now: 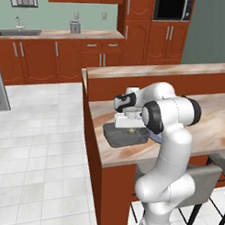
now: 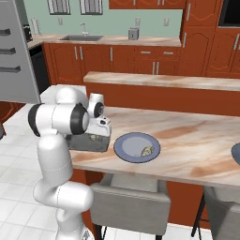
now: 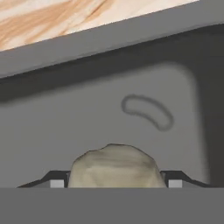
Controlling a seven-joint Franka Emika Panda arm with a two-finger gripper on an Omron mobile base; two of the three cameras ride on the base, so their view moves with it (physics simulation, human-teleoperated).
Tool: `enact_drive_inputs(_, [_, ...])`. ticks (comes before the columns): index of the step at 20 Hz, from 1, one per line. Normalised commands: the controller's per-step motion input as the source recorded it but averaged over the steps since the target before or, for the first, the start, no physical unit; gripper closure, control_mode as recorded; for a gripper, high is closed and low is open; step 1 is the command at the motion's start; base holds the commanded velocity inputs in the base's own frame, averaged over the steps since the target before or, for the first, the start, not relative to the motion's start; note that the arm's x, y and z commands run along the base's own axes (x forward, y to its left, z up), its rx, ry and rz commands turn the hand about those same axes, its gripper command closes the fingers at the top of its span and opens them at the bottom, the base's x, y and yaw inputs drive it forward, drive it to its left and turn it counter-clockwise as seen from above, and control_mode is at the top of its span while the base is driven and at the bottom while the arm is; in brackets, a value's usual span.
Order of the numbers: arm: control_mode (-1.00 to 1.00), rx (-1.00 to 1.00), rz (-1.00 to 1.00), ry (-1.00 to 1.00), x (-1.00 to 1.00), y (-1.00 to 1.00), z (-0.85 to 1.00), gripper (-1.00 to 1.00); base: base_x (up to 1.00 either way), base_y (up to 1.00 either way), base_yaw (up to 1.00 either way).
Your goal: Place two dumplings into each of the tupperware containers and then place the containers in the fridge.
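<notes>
A dark grey tupperware container [image 1: 115,138] [image 2: 89,144] sits at the left end of the wood-grain counter. My gripper [image 1: 128,122] [image 2: 101,129] reaches down into it. In the hand view the gripper [image 3: 116,183] has a tan dumpling [image 3: 113,166] filling the gap between its two tips, low over the container's floor [image 3: 109,39]. That dumpling [image 1: 130,131] [image 2: 95,138] also shows inside the tray from both base views. Another dumpling [image 2: 147,151] lies on a round blue-grey plate [image 2: 131,145] just right of the container. The grey fridge [image 2: 14,51] stands at the far left across the floor.
A raised bar ledge [image 2: 159,80] runs behind the counter. A second plate [image 2: 236,153] peeks in at the right edge. Grey stools [image 2: 129,204] stand under the counter's front. White tiled floor [image 1: 39,144] lies to the left.
</notes>
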Motion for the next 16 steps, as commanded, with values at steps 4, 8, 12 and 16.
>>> enact_drive_inputs(4, [-1.00, 0.00, 0.00, 0.00, 0.00, 0.00, 0.00, -1.00, 0.00, 0.00, 0.00])
enact_drive_inputs(8, [-1.00, 0.00, 0.00, 0.00, 0.00, 0.00, 0.00, -1.00, 0.00, 0.00, 0.00])
enact_drive_inputs(12, [-1.00, 0.00, 0.00, 0.00, 0.00, -0.09, 0.05, -1.00, 0.00, 0.00, 0.00])
enact_drive_inputs(16, [-1.00, 0.00, -0.01, 0.00, -0.03, -0.17, 0.48, -1.00, 0.00, 0.00, 0.00])
